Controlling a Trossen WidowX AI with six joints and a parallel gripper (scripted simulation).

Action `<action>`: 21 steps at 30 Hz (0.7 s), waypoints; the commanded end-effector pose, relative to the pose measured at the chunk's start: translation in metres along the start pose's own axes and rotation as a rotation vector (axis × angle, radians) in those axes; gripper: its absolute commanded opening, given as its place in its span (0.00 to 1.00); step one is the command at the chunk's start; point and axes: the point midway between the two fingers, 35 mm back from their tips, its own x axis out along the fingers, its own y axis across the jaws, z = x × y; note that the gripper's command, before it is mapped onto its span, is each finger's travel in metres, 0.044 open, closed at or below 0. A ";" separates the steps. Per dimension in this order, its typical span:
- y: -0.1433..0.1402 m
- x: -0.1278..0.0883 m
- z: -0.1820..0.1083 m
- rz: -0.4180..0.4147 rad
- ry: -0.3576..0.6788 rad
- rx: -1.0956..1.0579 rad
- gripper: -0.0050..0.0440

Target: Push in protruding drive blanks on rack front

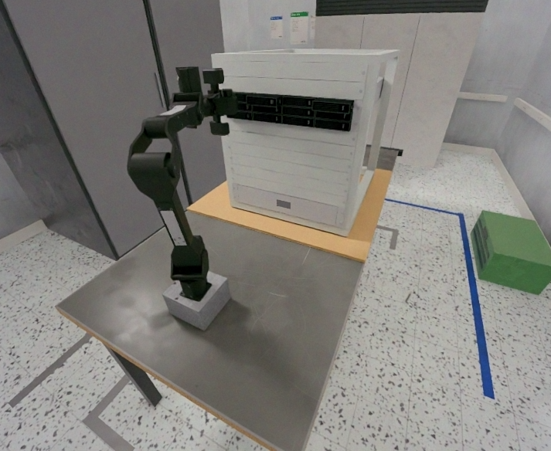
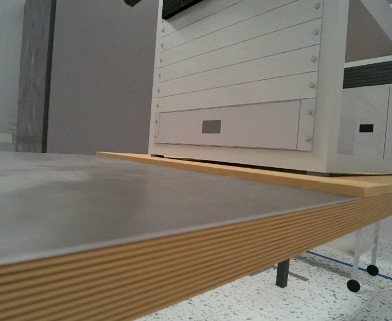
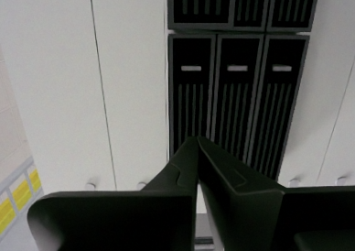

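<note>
The white rack (image 1: 290, 160) (image 2: 237, 76) stands upright on a tan board (image 1: 207, 206) (image 2: 348, 186). Its black drive blanks sit in several columns of three rows. The top blank of the second column (image 1: 263, 101) (image 3: 201, 6) appears to stick out past its neighbours. The top blank of the right-hand column (image 1: 332, 105) also looks proud. The left-hand column's blanks (image 3: 237, 98) look level with each other. My gripper (image 1: 236, 102) (image 3: 196, 144) is shut and empty, in front of that left-hand column, over its top blank. Whether the tips touch it I cannot tell.
The arm's base block (image 1: 198, 303) stands on the grey metal table (image 1: 285, 310). A tall grey cabinet (image 1: 81, 96) (image 2: 102, 76) stands at the left. A green box (image 1: 518, 252) is on the floor at the right. Screw heads (image 3: 91, 185) line the rack's front edge.
</note>
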 end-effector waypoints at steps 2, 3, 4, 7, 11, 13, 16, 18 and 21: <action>0.011 0.000 0.001 0.023 -0.001 0.015 0.00; 0.011 0.001 0.001 0.023 -0.001 0.015 0.00; 0.011 0.003 0.001 0.023 -0.001 0.015 0.00; 0.012 0.009 0.001 0.023 -0.001 0.015 0.00; 0.012 0.009 0.001 0.023 -0.001 0.015 0.00; 0.012 0.009 0.001 0.023 -0.001 0.015 0.00; 0.012 0.009 0.001 0.023 -0.001 0.015 0.00; 0.012 0.009 0.001 0.023 -0.001 0.015 0.00; 0.012 0.009 0.001 0.023 -0.001 0.015 0.00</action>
